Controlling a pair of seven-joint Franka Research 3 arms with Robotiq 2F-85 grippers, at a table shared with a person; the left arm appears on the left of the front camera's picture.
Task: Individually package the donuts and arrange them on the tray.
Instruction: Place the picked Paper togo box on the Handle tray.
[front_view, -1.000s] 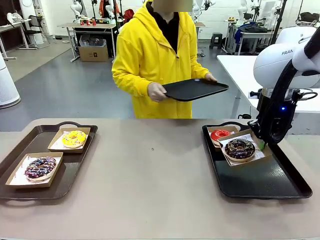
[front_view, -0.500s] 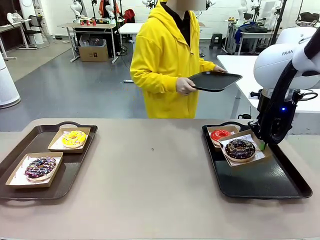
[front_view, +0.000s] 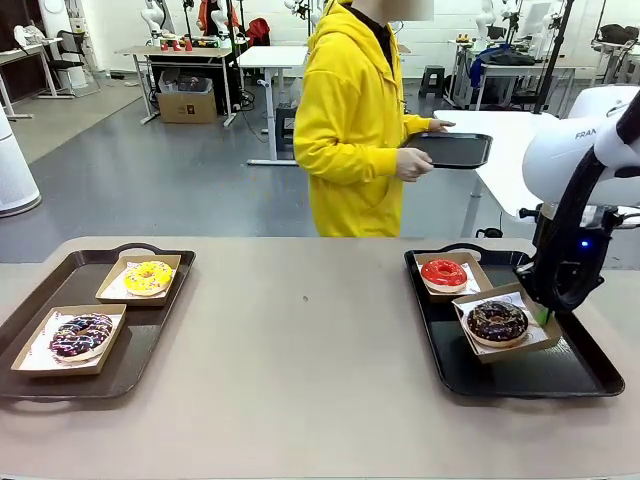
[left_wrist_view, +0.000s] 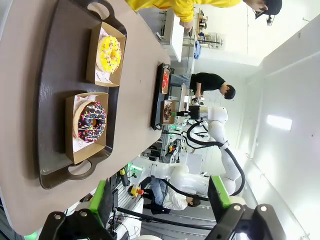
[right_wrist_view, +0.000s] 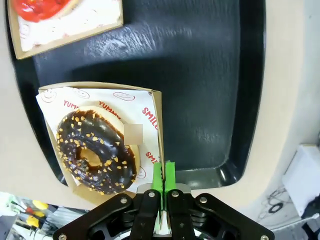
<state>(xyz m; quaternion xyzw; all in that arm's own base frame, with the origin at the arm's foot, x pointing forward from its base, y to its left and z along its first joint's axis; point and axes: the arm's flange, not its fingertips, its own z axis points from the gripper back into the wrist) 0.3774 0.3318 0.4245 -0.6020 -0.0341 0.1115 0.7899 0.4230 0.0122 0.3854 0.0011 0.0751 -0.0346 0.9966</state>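
Note:
The chocolate-brown sprinkled donut lies on printed paper in a cardboard box held tilted just above the black tray at the right. My right gripper is shut on that box's edge. The red-iced donut sits in its own box behind it, apart. On the brown tray at the left rest the yellow donut and the purple sprinkled donut, each boxed. My left gripper is open off to the side of that tray.
A person in a yellow hoodie stands beyond the far edge, turned to the right, carrying a spare black tray. Bare tabletop lies between the two trays. A white table stands behind at the right.
My right gripper has pulled the chocolate donut's box toward the tray's front right, away from the red donut's box. The person has walked right with the spare tray.

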